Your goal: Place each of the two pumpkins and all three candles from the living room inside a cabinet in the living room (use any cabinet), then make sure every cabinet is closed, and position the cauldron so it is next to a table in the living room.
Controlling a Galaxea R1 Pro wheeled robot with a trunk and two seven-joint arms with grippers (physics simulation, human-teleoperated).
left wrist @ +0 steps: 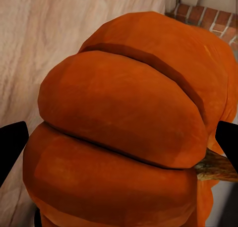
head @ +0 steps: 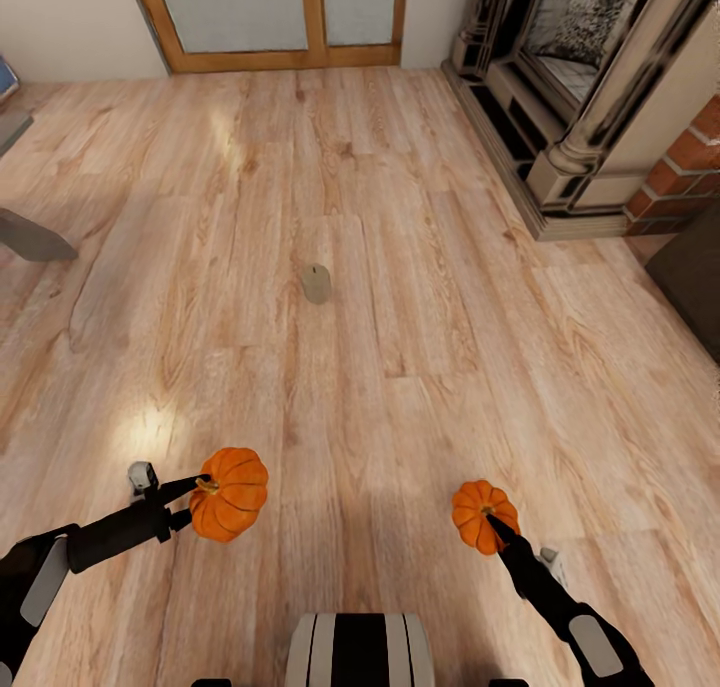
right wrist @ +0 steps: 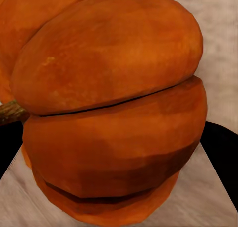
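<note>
Wood floor [head: 420,297], lone candle [head: 316,283] ahead, left claw [head: 205,489] grasping larger pumpkin [head: 232,493], right claw [head: 492,520] grasping smaller pumpkin [head: 480,514]

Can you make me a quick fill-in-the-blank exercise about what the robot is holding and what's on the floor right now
1. The left gripper is shut on the larger ____.
2. The right gripper holds the smaller pumpkin, so the number of pumpkins held is ____.
3. The beige candle stands upright on the wooden ____.
4. The brick fireplace is on the robot's ____ side.

Missing words: pumpkin; two; floor; right
</note>
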